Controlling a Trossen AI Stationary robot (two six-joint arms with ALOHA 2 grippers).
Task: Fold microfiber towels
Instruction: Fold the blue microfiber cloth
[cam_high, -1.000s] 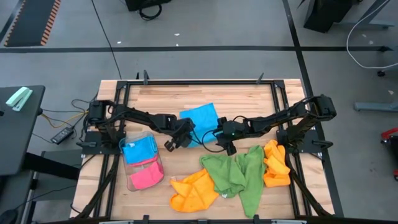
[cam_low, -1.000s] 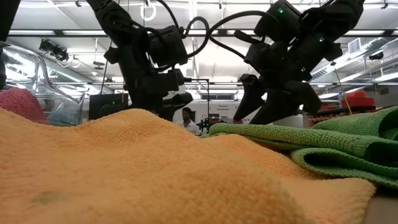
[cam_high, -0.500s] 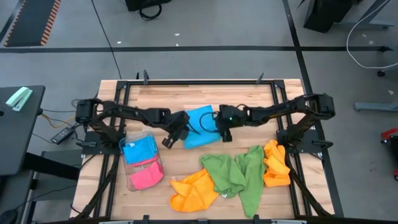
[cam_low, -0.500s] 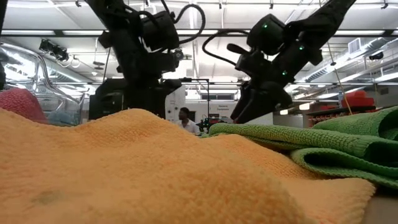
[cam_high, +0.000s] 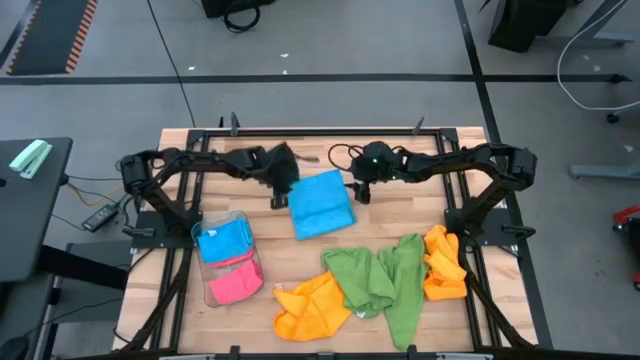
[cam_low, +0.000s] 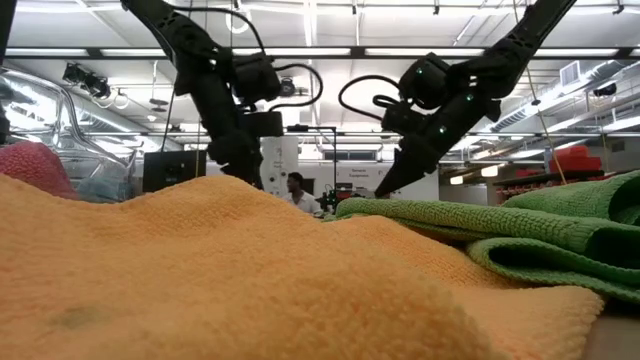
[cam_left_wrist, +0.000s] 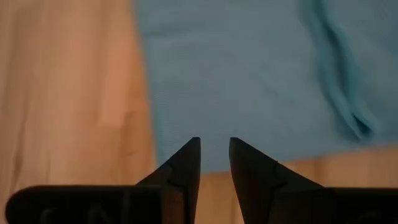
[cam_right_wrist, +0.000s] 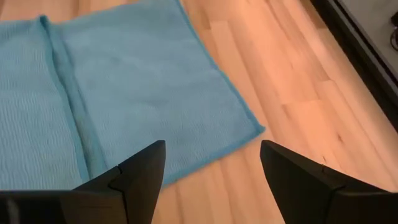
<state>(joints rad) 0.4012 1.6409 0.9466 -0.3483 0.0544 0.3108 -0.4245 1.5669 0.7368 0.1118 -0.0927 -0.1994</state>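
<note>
A sky-blue microfiber towel (cam_high: 321, 204) lies flat on the wooden table (cam_high: 400, 160), with a raised ridge (cam_right_wrist: 64, 87) running across it. My left gripper (cam_high: 279, 196) hovers over the towel's far left corner. Its fingers (cam_left_wrist: 186, 163) stand a narrow gap apart with nothing between them. My right gripper (cam_high: 361, 191) hovers at the towel's far right corner (cam_right_wrist: 260, 129), wide open and empty. Green towels (cam_high: 378, 280) and orange towels (cam_high: 312, 305) lie crumpled near the front edge.
A clear plastic tray (cam_high: 228, 262) at the front left holds a blue towel and a pink one. Another orange towel (cam_high: 443, 264) lies at the right. Black frame rails (cam_high: 190, 200) run along the table's sides. In the low view the right gripper's fingertips show just above the towels.
Both grippers have moved from the blue towel's near side toward the table's far edge, rolling about their wrists as they went. They now hover at the towel's far corners. The towel has stayed flat where it was.
</note>
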